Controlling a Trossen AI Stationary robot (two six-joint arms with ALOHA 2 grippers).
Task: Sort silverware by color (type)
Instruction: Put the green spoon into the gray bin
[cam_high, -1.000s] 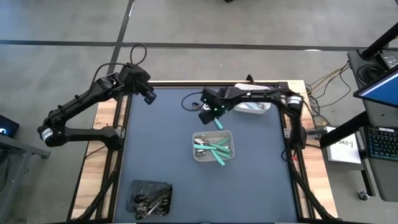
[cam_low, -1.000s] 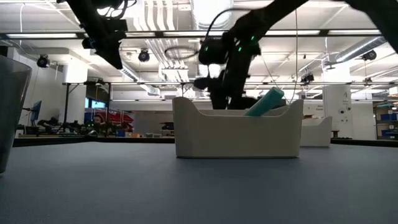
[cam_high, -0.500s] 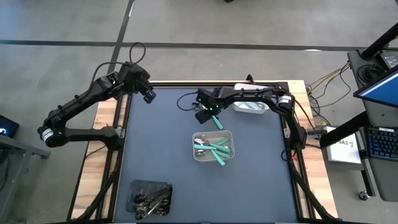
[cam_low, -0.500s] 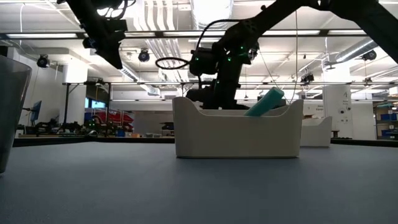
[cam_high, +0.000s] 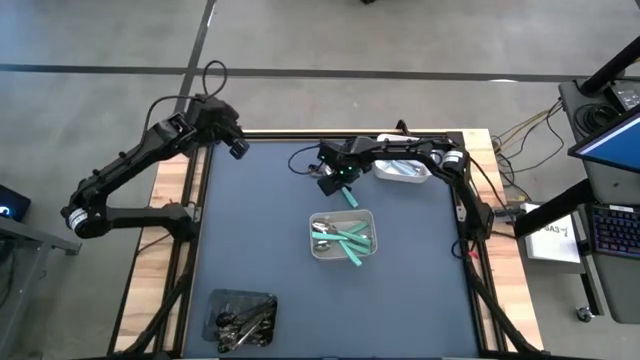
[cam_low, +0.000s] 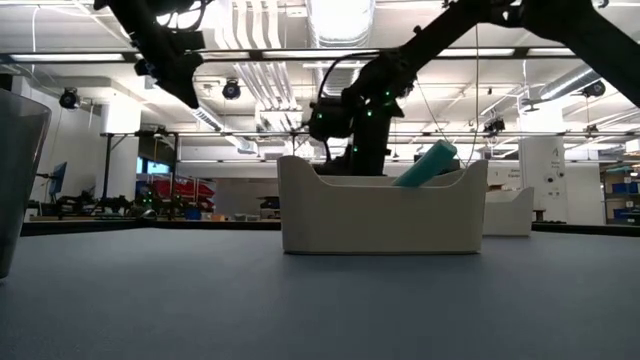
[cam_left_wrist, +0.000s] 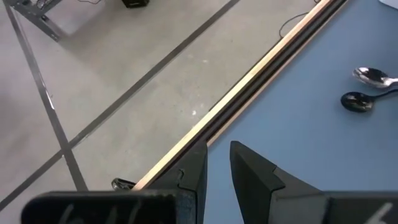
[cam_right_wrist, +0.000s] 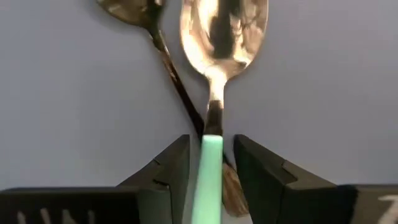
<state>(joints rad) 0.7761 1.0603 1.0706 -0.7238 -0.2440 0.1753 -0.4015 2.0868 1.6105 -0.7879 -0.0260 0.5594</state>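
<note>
Toward the far middle of the worktop (cam_high: 260, 230), right end effector (cam_right_wrist: 210, 163) straddles a teal-handled spoon (cam_right_wrist: 214, 74), fingers either side, barely apart from it; grey tray (cam_high: 369, 214) nearer holds teal pieces. Left end effector (cam_left_wrist: 216, 167) hovers far left, narrowly parted, empty

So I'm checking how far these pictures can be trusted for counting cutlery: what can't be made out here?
- Dark tray, high view: the black pieces are a tangle too small to count.
- Center tray, low view: its wall hides everything but one teal handle.
- Far white tray, high view: the right arm covers part of it.
- Teal spoon, right wrist view: the right tool straddles its handle; whether it is pinched is unclear.
- Black spoon, same view: cut off by the edge.
</note>
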